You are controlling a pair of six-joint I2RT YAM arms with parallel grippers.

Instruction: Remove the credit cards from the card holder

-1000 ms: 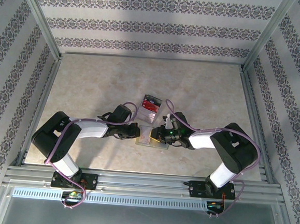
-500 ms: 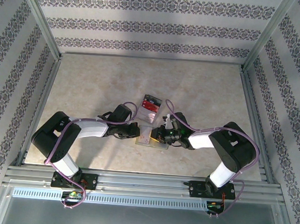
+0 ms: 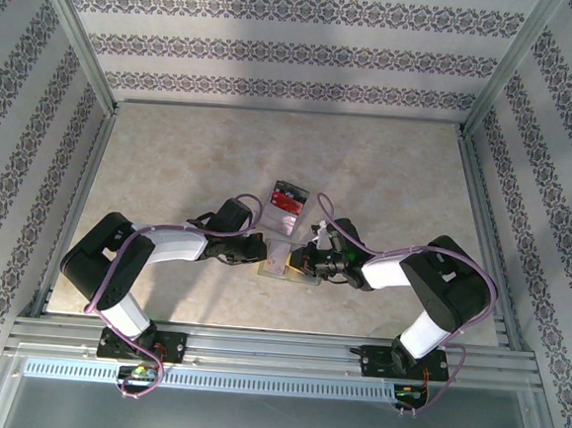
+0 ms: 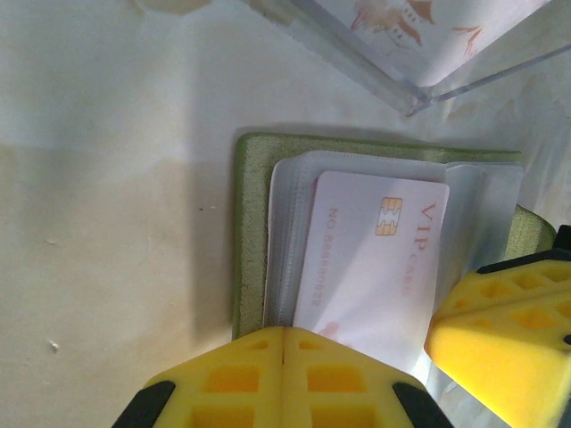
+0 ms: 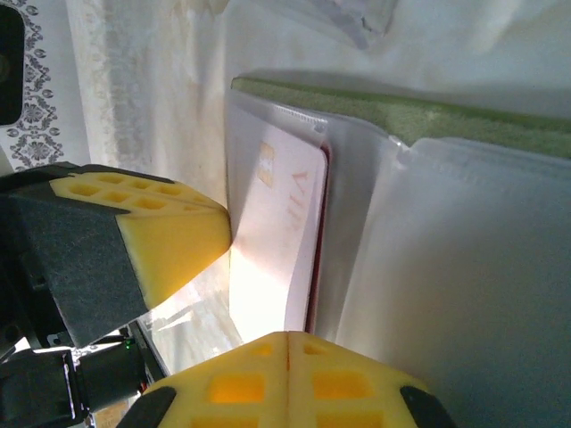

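Yellow-padded left gripper [image 4: 283,332] clenched, pads together, likely a thin sleeve between them, sitting at the near edge of the flat yellow-green folding card holder [image 4: 250,223]. Right gripper [image 5: 287,337] also closed, over the clear sleeves. Thin pale-pink plastic credit card [image 4: 375,259] with gold chip lies among the sleeves, holder open on beige table [image 4: 107,223]. Card likely light, stiff, slick; pinch its exposed free edge.

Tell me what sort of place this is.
Probably a robot test cell: an aluminium frame boxes in a marble-look table, patterned wallpaper panels stand as walls, and the left arm and right arm are bolted to a rail at its near edge.
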